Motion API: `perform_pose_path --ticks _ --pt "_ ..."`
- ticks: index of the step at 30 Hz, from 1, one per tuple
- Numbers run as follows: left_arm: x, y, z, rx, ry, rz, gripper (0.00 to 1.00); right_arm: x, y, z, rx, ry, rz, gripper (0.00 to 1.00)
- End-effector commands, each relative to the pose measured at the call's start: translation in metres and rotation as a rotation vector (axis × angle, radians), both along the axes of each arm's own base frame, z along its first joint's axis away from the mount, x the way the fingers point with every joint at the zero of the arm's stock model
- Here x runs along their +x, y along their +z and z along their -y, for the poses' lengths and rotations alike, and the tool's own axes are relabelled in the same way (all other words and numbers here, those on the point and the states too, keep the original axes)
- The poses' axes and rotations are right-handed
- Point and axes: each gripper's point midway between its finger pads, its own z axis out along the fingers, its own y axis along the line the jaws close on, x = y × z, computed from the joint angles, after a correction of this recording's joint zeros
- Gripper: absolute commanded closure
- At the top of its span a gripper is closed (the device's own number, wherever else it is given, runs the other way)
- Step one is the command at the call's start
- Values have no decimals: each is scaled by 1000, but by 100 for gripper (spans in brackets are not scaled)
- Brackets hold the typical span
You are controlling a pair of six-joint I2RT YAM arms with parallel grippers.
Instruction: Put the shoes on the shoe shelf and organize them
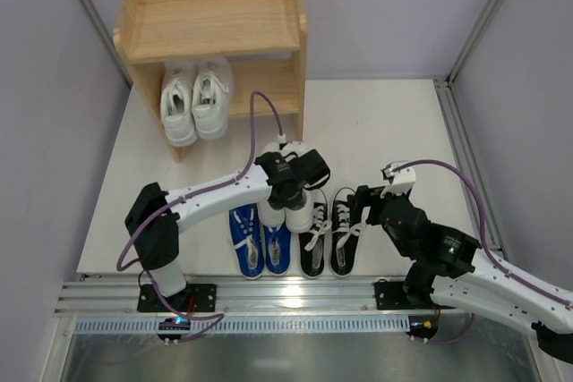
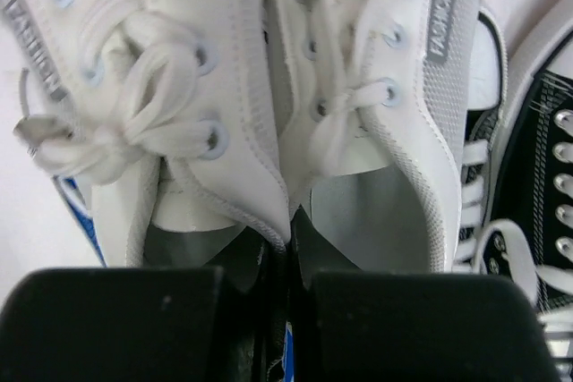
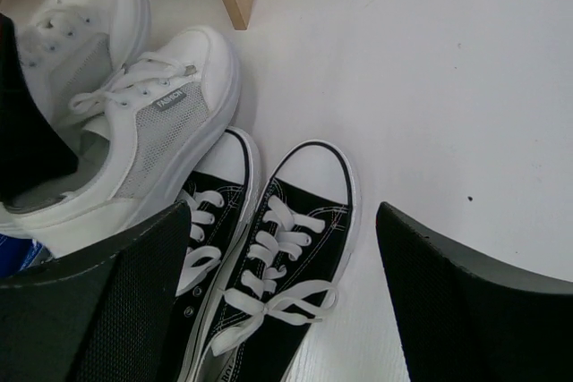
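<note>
Our left hand (image 2: pixel 288 310) is pinched shut on the touching inner collars of the white sneakers (image 2: pixel 224 87), near the counter's (image 1: pixel 385 131) middle, short of the shoe shelf (image 1: pixel 215 15). So thin a pinch could let one shoe slip onto the black canvas sneakers (image 3: pixel 286 248), where our right hand (image 3: pixel 282 301) hovers wide and empty.

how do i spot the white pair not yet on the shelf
From the wooden shoe shelf, come toward the arms. The white pair is just shelf-side of the blue pair and black pair. Only it is pinched by the left gripper; the other white pair stands on the lower tier.
</note>
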Motion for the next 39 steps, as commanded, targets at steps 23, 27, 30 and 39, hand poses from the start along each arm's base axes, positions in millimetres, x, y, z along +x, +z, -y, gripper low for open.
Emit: perform_pose_path --ticks 23,27,30,39 --pt "62 256 -59 -2 110 578 100 1 18 6 9 -15 38 15" --pt "85 271 -70 36 144 616 100 1 20 9 3 -22 40 15" --pt "105 268 -77 56 159 610 100 0 20 11 3 -25 44 15" --pt "155 262 -59 53 99 659 100 2 18 8 3 -21 46 15"
